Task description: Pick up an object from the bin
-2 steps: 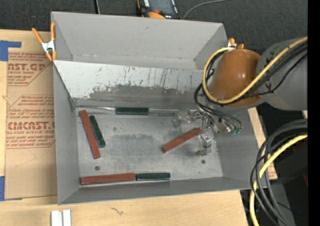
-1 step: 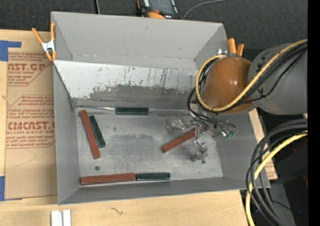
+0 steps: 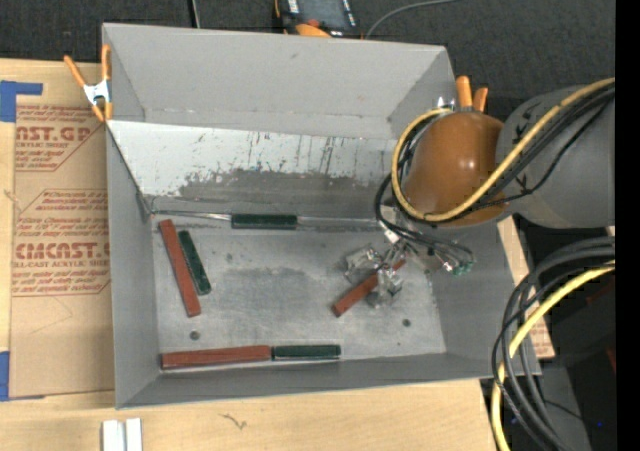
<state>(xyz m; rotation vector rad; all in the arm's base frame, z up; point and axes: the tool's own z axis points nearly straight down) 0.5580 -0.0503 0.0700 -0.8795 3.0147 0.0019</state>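
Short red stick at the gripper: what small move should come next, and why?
Probably shift the gripper slightly down-left along the short red stick, toward its middle. The gripper sits over the stick's upper-right end, while the rest lies slanting on the bin floor. A grip nearer the middle should tip less.

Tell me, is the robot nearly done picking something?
Reaching looks done: the tool is low in the bin, right at the short reddish-brown stick on the right. Gripping is in hand; I can't tell if it holds. Lifting is left: the stick lies on the floor.
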